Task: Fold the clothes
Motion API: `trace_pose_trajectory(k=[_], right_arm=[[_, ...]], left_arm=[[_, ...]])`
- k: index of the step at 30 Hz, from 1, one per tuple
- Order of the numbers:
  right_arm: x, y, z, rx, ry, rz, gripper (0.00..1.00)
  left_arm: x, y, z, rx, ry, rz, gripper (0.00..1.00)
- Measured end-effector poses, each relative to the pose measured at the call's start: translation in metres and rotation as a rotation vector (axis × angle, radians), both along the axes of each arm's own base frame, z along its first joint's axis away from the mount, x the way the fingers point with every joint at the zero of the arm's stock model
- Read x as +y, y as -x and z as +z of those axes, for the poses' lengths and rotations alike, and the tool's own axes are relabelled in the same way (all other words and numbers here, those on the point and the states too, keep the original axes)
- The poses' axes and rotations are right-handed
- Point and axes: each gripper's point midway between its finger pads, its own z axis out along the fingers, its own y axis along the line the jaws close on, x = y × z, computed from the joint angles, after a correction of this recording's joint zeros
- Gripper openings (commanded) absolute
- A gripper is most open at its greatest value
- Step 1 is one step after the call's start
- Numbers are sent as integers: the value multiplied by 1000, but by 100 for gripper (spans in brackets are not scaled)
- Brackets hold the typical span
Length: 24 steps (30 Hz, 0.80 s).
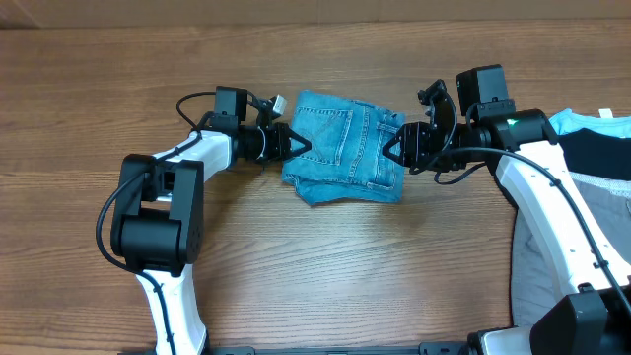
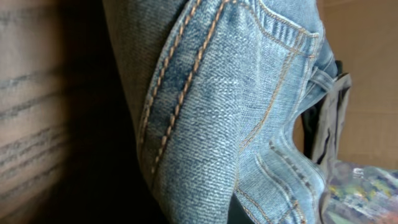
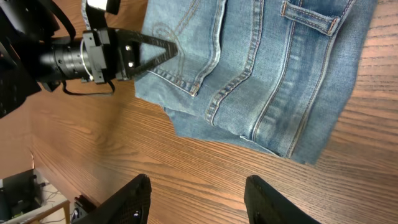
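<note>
The light-blue denim jeans (image 1: pixel 345 148) lie folded in a compact bundle at the middle of the wooden table, with the stitched back pockets up. My left gripper (image 1: pixel 301 146) is at their left edge, its fingers closed to a point on the denim there. It also shows in the right wrist view (image 3: pixel 169 48). Denim (image 2: pixel 249 112) fills the left wrist view and hides the fingers. My right gripper (image 1: pixel 392 150) is open and empty at the jeans' right edge. In its own view, the fingers (image 3: pixel 199 196) hang over bare wood, short of the jeans (image 3: pixel 273 68).
A pile of other clothes lies at the right edge: a pale-blue top (image 1: pixel 577 120), a black garment (image 1: pixel 592 150) and grey trousers (image 1: pixel 603 197). The right arm (image 1: pixel 537 182) runs next to it. The left arm's base (image 1: pixel 219 350) stands front left.
</note>
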Motion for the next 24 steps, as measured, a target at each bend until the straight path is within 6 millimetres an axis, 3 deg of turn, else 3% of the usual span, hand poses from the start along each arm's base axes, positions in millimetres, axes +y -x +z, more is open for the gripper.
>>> trace_pose_trajectory(k=[3, 5, 7, 9, 12, 14, 16, 17, 20, 21, 22, 24], right_arm=[[0, 1, -1, 7, 1, 0, 52], [0, 1, -1, 7, 1, 0, 52], [0, 2, -1, 9, 1, 0, 53], [0, 2, -1, 12, 2, 0, 52], [0, 3, -1, 14, 2, 0, 52], [0, 3, -1, 15, 2, 0, 52], [-1, 5, -2, 23, 3, -1, 52], [-1, 6, -3, 31, 4, -1, 52], [-1, 7, -3, 35, 5, -1, 52], [-1, 7, -3, 35, 5, -1, 52], [-1, 7, -3, 33, 5, -1, 52], [-1, 6, -2, 30, 4, -1, 52]], left_arm=[[9, -14, 14, -22, 21, 18, 4], [28, -35, 31, -62, 31, 58, 4], [60, -62, 52, -119, 33, 125, 4], [100, -86, 73, -180, 28, 203, 6], [185, -112, 91, -261, -24, 365, 11], [238, -114, 87, -255, -89, 480, 9], [289, -104, 73, -199, -161, 595, 7], [313, -95, 65, -159, -195, 646, 10], [358, -71, 51, -85, -250, 728, 59], [369, -63, 47, -61, -263, 747, 85], [381, -53, 42, -23, -273, 773, 92], [393, -33, 33, 49, -284, 787, 93]])
